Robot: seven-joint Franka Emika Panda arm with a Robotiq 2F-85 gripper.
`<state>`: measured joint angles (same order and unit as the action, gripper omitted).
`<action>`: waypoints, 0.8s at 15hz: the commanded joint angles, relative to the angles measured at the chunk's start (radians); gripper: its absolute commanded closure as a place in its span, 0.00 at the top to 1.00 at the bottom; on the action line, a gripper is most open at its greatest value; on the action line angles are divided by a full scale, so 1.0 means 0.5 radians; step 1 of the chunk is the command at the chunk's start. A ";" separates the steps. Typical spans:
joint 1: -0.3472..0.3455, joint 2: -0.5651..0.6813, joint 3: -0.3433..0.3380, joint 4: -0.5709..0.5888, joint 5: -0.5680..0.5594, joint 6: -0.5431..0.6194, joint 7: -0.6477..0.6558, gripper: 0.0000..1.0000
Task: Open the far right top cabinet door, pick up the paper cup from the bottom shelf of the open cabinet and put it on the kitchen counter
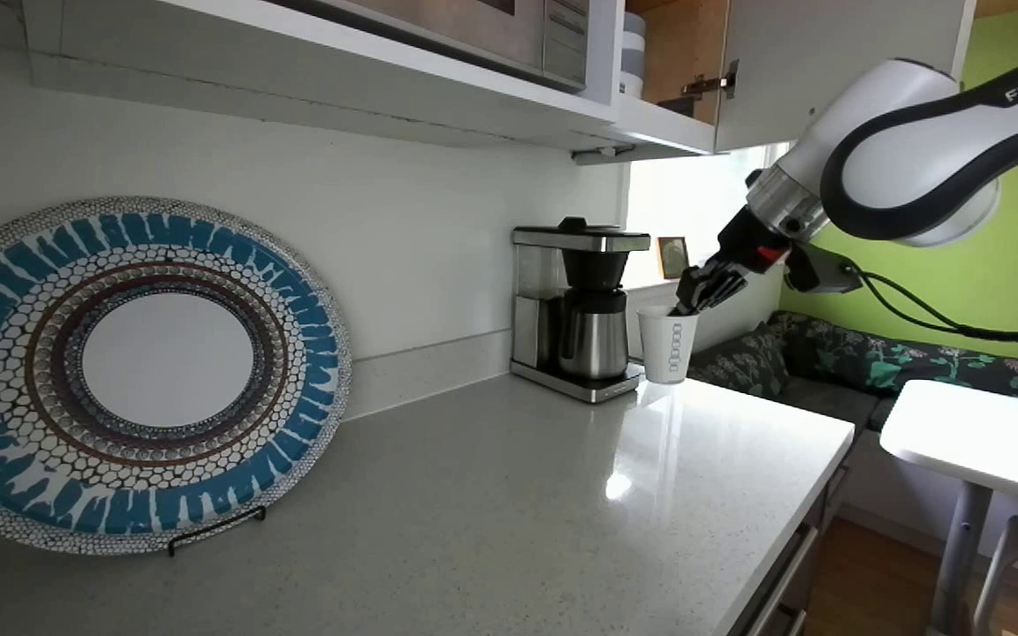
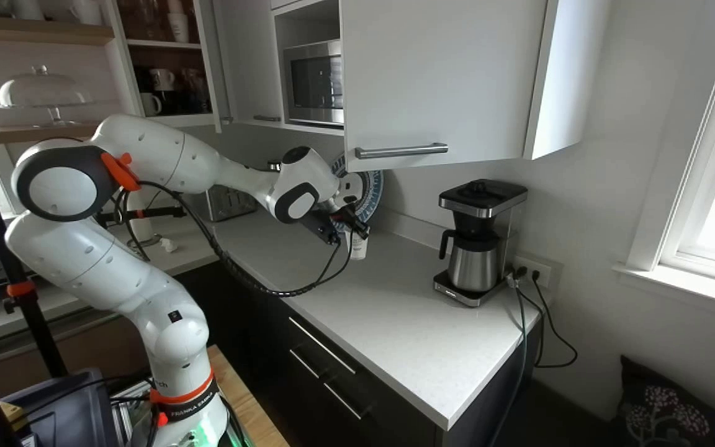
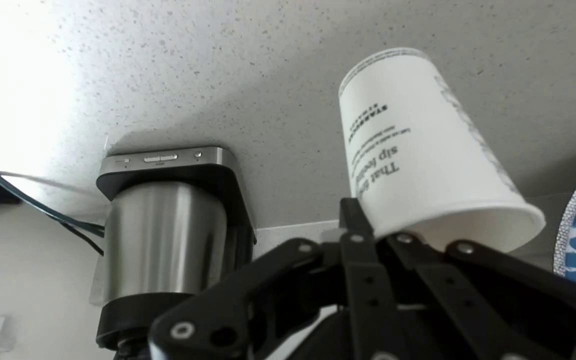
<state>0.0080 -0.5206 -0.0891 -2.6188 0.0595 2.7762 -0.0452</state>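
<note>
The white paper cup (image 1: 666, 346) hangs above the pale kitchen counter (image 1: 474, 503), mouth up and nearly upright. My gripper (image 1: 687, 299) is shut on the cup's rim from above. In the wrist view one finger (image 3: 352, 215) lies along the outside of the paper cup (image 3: 413, 135), while the other fingertip is hidden by the cup's wall. The far right top cabinet door (image 1: 827, 62) stands swung open; an exterior view shows the door (image 2: 444, 74) with its handle. Brown wood shows inside the open cabinet (image 1: 690, 40). Its bottom shelf is mostly hidden.
A steel coffee maker (image 1: 573, 243) stands against the wall near the counter's window end. Opposite, a blue patterned plate (image 1: 310, 309) leans on a stand. The open door overhangs the counter near my arm. Beyond the counter is a small white table (image 1: 986, 433).
</note>
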 commanded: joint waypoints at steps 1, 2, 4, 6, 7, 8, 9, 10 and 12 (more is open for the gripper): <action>0.138 0.035 -0.140 -0.166 0.102 0.160 -0.194 0.01; 0.161 0.052 -0.168 -0.195 0.110 0.187 -0.233 0.01; 0.192 0.100 -0.217 -0.239 0.126 0.267 -0.275 0.01; 0.201 0.165 -0.242 -0.266 0.136 0.388 -0.270 0.01; 0.191 0.209 -0.237 -0.276 0.127 0.478 -0.244 0.01; 0.203 0.255 -0.244 -0.278 0.132 0.562 -0.223 0.01; 0.201 0.313 -0.242 -0.256 0.129 0.609 -0.192 0.01; 0.198 0.362 -0.237 -0.264 0.130 0.670 -0.166 0.01; 0.208 0.464 -0.237 -0.264 0.158 0.767 -0.118 0.01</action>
<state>0.0889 -0.3704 -0.1979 -2.7509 0.1017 3.0793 -0.1321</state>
